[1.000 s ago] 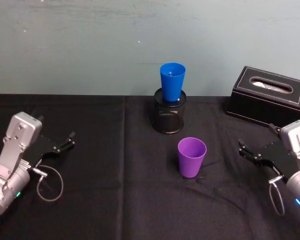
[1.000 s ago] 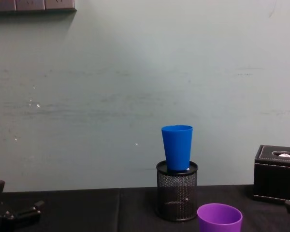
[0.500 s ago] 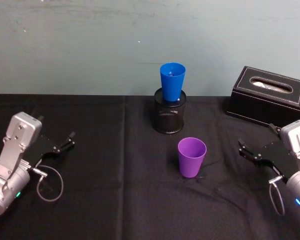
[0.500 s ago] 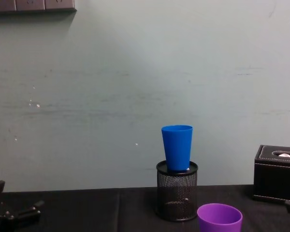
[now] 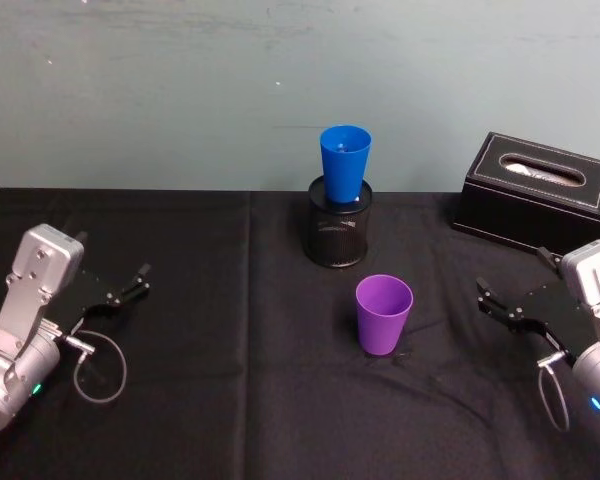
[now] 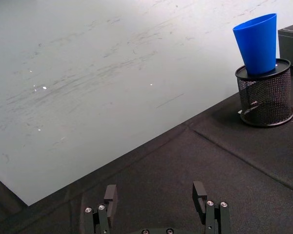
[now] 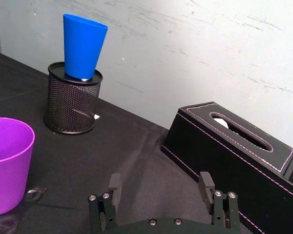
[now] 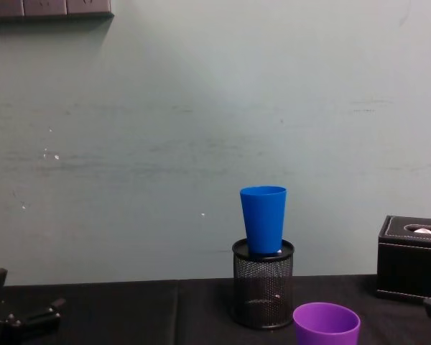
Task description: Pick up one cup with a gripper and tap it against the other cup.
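1. The left tool (image 5: 140, 281) hangs low over the left side of the desk (image 5: 230, 400), on a silver-grey arm that comes in from the near left corner. Its two black fingers are spread wide apart with nothing between them, and they point away and to the right, toward the wall. A thin grey cable loop (image 5: 100, 368) hangs beside its wrist.
2. The desk is covered by a black cloth with a crease running from near to far, left of centre. A pale grey-green wall (image 5: 180, 90) rises at its far edge.
3. A black mesh pen holder (image 5: 338, 235) stands upright near the far edge, about in the middle.
4. The blue cup (image 5: 344, 163) stands upright with its narrow base resting on the closed top of the pen holder. All of its body rises above the holder's top, with its open end up.
5. The purple cup (image 5: 383, 315) stands upright on the cloth, open end up. It is nearer than the pen holder and slightly to its right, apart from it. It touches neither tool and stands between them, closer to the right one.
6. A black box (image 5: 535, 195) with an oval slot in its top lies at the far right of the desk.
7. The right tool (image 5: 483, 298) hangs low over the right side of the desk, to the right of the purple cup and apart from it. Its fingers are spread wide around nothing and point away and to the left, past the cup.
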Controlling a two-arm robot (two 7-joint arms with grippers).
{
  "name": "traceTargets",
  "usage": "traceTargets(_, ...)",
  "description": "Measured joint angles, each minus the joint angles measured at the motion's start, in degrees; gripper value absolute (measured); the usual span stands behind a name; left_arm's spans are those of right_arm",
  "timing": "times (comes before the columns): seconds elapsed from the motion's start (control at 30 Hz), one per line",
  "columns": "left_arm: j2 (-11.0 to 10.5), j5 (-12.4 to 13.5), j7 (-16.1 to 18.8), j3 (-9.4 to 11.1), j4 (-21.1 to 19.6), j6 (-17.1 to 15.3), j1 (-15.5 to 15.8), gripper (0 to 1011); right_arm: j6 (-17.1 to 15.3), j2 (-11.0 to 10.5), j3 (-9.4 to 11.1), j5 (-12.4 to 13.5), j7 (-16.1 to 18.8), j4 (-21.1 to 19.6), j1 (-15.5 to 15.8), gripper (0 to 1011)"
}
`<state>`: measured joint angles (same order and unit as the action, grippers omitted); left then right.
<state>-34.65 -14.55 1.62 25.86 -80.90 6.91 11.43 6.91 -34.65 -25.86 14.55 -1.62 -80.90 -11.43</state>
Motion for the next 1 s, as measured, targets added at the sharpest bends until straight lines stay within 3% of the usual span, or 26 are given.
traceTargets(0.3, 0.0, 0.0, 0.0, 0.0, 0.0, 0.0, 0.0, 1011, 0.2, 0.3, 1.6, 1.4, 1.5, -1.6, 1.6, 1003)
traceTargets(0.47, 0.0, 0.0, 0.0, 0.0, 0.0, 0.0, 0.0, 1012, 2.0, 0.8, 2.4, 2.0, 3.2, -2.3, 2.6, 1003)
traceTargets(1.0, 0.0, 0.0, 0.0, 0.0, 0.0, 0.0, 0.0, 1012, 2.4, 3.0, 2.4, 2.9, 8.3, -4.5, 4.6, 1003)
